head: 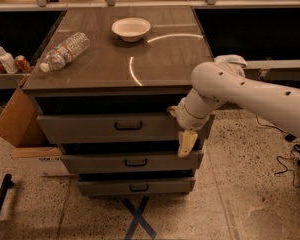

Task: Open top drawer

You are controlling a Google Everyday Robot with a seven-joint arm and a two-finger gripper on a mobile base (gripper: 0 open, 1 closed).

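Observation:
The top drawer [90,128] is the widest grey front of three, just under the tabletop, with a small black bar handle [128,127] at its middle. A dark gap shows above its front panel. The middle drawer [105,162] and bottom drawer [110,186] sit below, each narrower. My gripper [186,143] hangs at the end of the white arm [240,86], pointing down in front of the top drawer's right end, well to the right of the handle. It holds nothing that I can see.
On the cabinet top [165,59] lie a white bowl [131,28] and a plastic bottle [65,50] on its side. A cardboard box [12,121] leans at the left. Cables [290,154] lie on the floor at the right. Blue tape [138,216] marks the floor in front.

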